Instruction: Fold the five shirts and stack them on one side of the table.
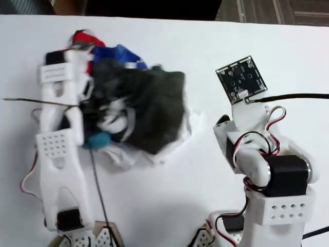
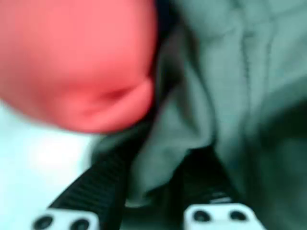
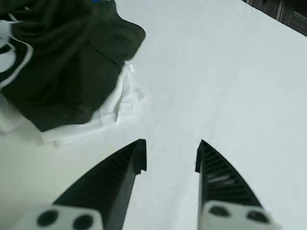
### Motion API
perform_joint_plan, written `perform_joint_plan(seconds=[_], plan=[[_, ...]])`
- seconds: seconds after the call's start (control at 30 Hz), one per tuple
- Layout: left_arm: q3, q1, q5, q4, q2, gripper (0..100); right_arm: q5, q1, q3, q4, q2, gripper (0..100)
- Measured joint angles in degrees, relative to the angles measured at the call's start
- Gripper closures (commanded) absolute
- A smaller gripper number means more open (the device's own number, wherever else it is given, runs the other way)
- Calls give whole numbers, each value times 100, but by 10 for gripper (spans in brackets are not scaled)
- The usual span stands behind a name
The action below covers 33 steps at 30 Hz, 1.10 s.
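Hovering beside the shirt pile (image 1: 128,110), right gripper (image 3: 168,158), jaws apart and empty. Left gripper (image 2: 163,170) down in the pile's dark shirt (image 1: 151,103); grip impossible to tell.

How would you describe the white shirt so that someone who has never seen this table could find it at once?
On the white table, find the heap of crumpled shirts. The white shirt peeks out from under the edge of the big dark shirt on top. Unlike the red shirt and blue shirt at the heap's far end, it nearly matches the table.
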Motion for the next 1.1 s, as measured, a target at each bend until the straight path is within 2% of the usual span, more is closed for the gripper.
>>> perform_joint_plan(seconds=[0.07, 0.3, 0.47, 0.57, 0.7, 0.9, 1.0, 1.1], plan=[[-387, -466, -18, 0, 26, 975, 0, -9, 0, 0, 0, 821], [-2374, -2734, -88, -9, -88, 975, 0, -9, 0, 0, 44, 821], [-2646, -3868, -88, -9, -659, 969, 0, 0, 0, 0, 53, 821], [-2655, -4246, -88, -9, -721, 863, 0, -9, 0, 0, 53, 821], [-2655, -4387, -387, -9, -914, 614, 0, 0, 0, 0, 53, 821], [-2690, -4141, -308, -9, -1705, 666, 0, -167, 387, -79, 53, 821], [-2699, -3560, -53, 0, -2180, 653, 0, -360, 774, -255, 53, 821], [-2681, -2681, 132, 0, -2409, 637, 0, -501, 1020, -422, 53, 821]])
